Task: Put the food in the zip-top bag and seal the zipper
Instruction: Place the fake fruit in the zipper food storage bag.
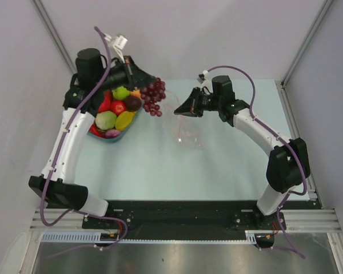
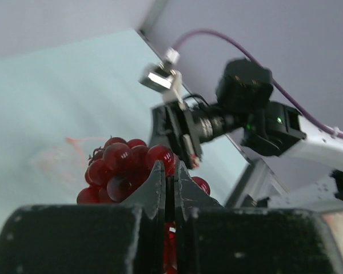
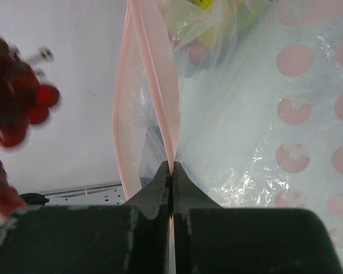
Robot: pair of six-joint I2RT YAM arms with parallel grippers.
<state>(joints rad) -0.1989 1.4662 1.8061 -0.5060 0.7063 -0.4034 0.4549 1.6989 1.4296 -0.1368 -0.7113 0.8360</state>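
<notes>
Grape bunch, dark purple and glossy, is pinched in the left claw. The fingers are clenched tight together, and the grapes bulge just past their tips, above the table. The bunch hangs between the blue-rimmed dish and the mouth of the zip-top bag, close to both.

The right claw is clamped on the pink zipper, gripping one lip of the mouth. The other lip bows away, so the mouth gapes toward the grapes. From there the clear dotted bag trails down onto the table.

The other food, green, red and yellow pieces, sits piled in the dish beside the left arm.
</notes>
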